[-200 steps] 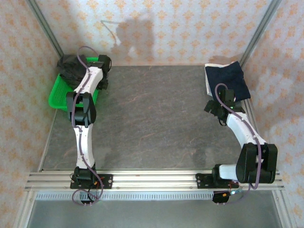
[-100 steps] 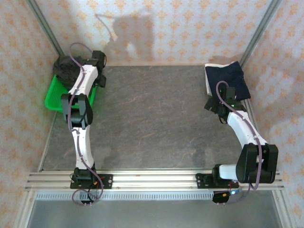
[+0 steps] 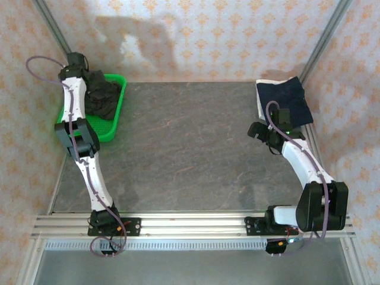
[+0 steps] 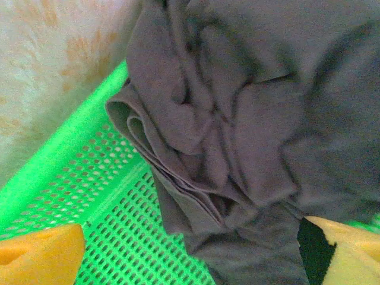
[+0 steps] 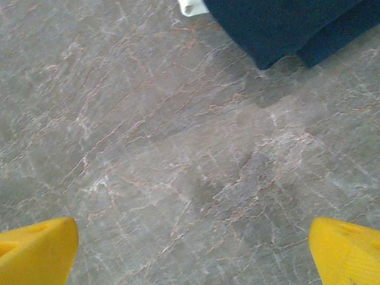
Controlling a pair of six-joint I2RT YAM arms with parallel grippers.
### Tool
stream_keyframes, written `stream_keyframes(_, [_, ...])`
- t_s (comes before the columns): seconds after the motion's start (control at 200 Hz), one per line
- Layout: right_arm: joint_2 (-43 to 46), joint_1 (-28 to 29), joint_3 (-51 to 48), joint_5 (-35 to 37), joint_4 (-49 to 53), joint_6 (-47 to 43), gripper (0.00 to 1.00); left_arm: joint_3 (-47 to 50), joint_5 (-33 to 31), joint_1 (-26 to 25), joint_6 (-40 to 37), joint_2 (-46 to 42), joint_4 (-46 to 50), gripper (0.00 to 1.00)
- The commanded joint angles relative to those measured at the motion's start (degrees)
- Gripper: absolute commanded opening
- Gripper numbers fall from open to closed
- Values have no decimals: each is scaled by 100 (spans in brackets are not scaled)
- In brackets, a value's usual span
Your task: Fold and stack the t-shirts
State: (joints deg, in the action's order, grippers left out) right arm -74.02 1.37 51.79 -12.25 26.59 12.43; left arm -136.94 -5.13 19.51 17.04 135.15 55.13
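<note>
The charcoal t-shirt [image 4: 237, 119] lies crumpled in the green mesh basket [image 4: 101, 196] at the far left of the surface [image 3: 190, 154], its collar and sleeves lost among the folds. The left fingers [image 4: 38, 252] are spread wide over it, released and cut off by the frame edge. The navy t-shirt [image 3: 285, 98] sits folded in the far right corner, on a white t-shirt [image 3: 259, 107] that shows as a thin edge. The right fingers [image 5: 35, 252] hang apart above bare surface, grasping nothing.

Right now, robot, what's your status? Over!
Left gripper open above charcoal shirt, crumpled in green basket. Right gripper open over table. Navy shirt folded far right, on white shirt. Nothing in the way.
</note>
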Motion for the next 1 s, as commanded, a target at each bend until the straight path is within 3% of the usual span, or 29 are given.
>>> stream_keyframes(0.0, [210,95,158,-150,26,17,98,-369,227,-61,562,483,-6,94])
stream_keyframes(0.175, [464,109,-49,-296,-31,-80,95,-444,608,130,789,925,-191,88])
stream_keyframes(0.265, [536,114,-140,-285,-63,-139,94,-408,898,115,776,1026,-258,79])
stream_keyframes(0.295, [554,110,-166,-266,-79,-136,93,-399,948,115,783,1046,-245,73])
stream_keyframes(0.425, [582,112,-152,-282,-68,-135,89,-339,1060,106,710,881,-137,28])
stream_keyframes(0.576, [570,110,-64,-339,-64,-125,85,-154,1086,24,561,18,-155,0])
stream_keyframes(0.801, [567,118,-121,-502,-210,-14,82,-84,1264,-395,259,-1816,-199,0])
stream_keyframes(0.901, [573,118,-156,-648,-299,12,81,-83,1245,-873,75,-2619,-299,0])
stream_keyframes(0.996, [568,118,-135,-737,-338,17,79,-108,1603,-1366,39,-3288,-621,0])
